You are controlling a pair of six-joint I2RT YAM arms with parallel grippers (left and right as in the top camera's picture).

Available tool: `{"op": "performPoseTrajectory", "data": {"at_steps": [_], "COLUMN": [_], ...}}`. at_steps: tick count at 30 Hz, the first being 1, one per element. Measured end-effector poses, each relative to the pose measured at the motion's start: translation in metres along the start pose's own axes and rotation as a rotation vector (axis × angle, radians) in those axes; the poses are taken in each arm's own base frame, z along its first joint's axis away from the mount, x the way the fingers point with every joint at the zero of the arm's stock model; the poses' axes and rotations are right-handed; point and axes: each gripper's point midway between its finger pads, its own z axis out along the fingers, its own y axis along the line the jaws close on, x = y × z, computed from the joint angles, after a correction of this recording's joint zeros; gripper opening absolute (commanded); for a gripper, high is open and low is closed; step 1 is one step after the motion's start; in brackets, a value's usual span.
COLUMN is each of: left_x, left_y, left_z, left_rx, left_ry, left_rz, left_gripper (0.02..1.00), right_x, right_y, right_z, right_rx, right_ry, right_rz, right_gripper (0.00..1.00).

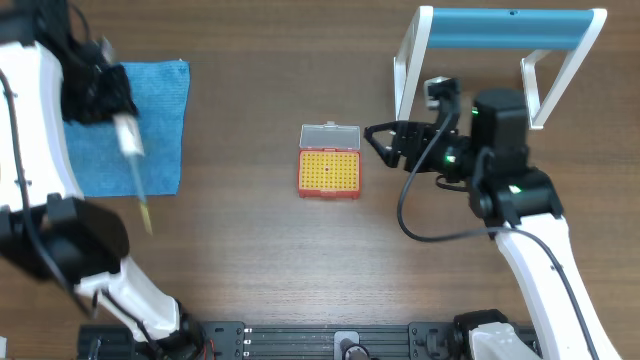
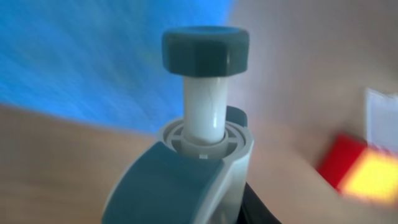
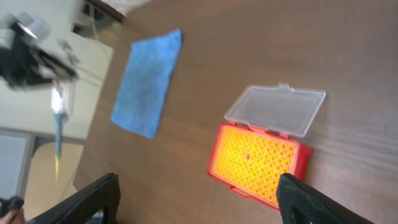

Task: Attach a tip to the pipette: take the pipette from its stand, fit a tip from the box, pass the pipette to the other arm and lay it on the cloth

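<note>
The left arm (image 1: pixel 40 130) hangs above the cloth (image 1: pixel 165 105), jaws clamped on the pipette (image 1: pixel 129 140), while the right arm (image 1: pixel 520 195) sits beside the tip box (image 1: pixel 329 172), jaws spread.

Counter (image 1: pixel 260 260) — brown, fine wood-grain pattern. Cloth (image 1: pixel 160 130) at 10 o'clock: plain blue. Tip box (image 1: pixel 329 172): red base, yellow dotted grid of tips, clear lid. Pipette (image 2: pixel 180 180): grey-blue body, white stem, dark grey knob. Stand (image 1: pixel 510 28) at 1 o'clock — white frame, blue bar.
</note>
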Motion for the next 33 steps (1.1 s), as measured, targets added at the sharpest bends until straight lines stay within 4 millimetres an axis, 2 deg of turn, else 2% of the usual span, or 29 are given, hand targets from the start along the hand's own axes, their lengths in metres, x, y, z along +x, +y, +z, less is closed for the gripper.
{"op": "performPoseTrajectory", "data": {"at_steps": [3,6,7,8,9,12,16,26,33], "left_x": [-0.053,-0.084,-0.096,-0.102,-0.108,-0.108,-0.102,-0.114,-0.111], "left_y": [0.020,0.037,0.043,0.047,0.054,0.063,0.070,0.076,0.092], "left_z": [0.012,0.042,0.059,0.074,0.101,0.139,0.168,0.174,0.180], "left_rx": [-0.076,-0.129,-0.141,-0.146,-0.154,-0.170,-0.187,-0.205,-0.207], "left_ry": [-0.079,-0.091,-0.093,-0.086,-0.057,0.002,0.065,0.033,0.042], "left_rz": [0.008,0.017,0.030,0.042,0.064,0.116,0.174,0.233,0.210], "left_gripper": [0.025,0.025,0.025,0.027,0.027,0.025,0.025,0.027,0.027], "right_x": [0.011,0.017,0.019,0.023,0.031,0.050,0.057,0.051,0.049], "right_y": [-0.011,-0.021,-0.027,-0.034,-0.045,-0.061,-0.064,-0.061,-0.060], "right_z": [0.019,0.022,0.021,0.020,0.016,0.004,-0.009,-0.015,-0.015], "right_rx": [0.028,0.070,0.102,0.144,0.212,0.324,0.381,0.391,0.386], "right_ry": [0.059,0.082,0.086,0.090,0.105,0.144,0.133,0.080,0.070], "right_rz": [0.060,0.110,0.129,0.154,0.188,0.273,0.340,0.389,0.390], "right_gripper": [0.822,0.822,0.825,0.822,0.822,0.822,0.822,0.822,0.825]}}
